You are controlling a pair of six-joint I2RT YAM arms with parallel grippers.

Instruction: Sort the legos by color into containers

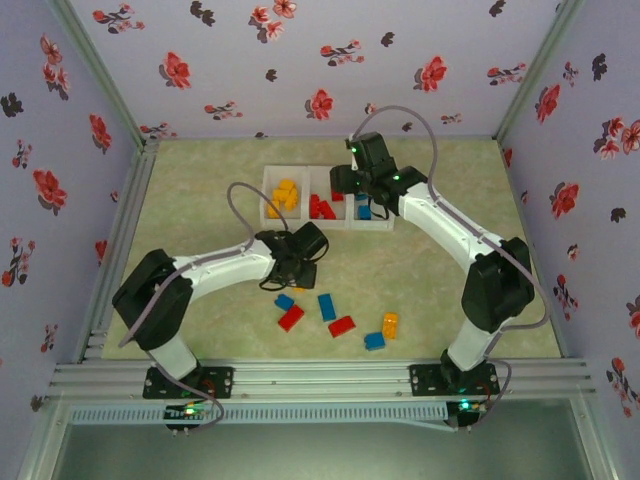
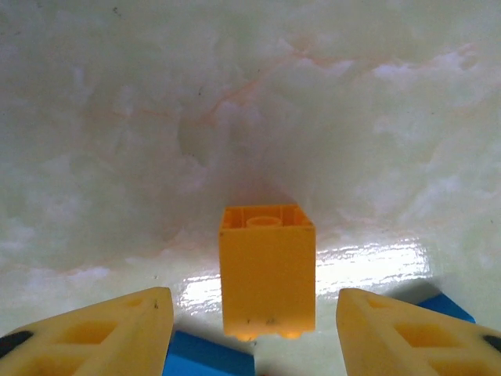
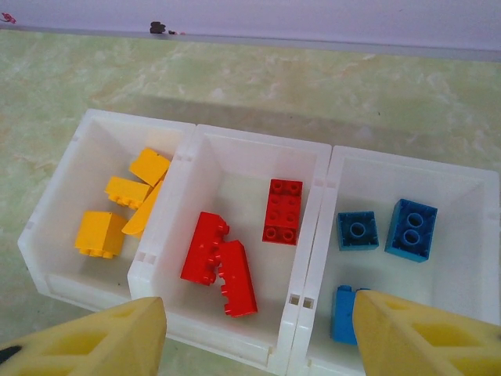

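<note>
While hanging low over the tabletop, straddling an orange-yellow brick with the left gripper, jaws spread either side and not touching, probably lining up a pinch. Hovering the right gripper, jaws spread and empty, above the joined bins, holding sorted bricks.

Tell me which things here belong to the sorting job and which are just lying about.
Part of the job:
- containers, with yellow legos, red legos and blue legos inside
- loose red legos, loose blue legos and a loose orange lego on the table
- orange brick between the open left gripper fingers

Just there:
- grey cable
- metal rail
- flowered walls
</note>
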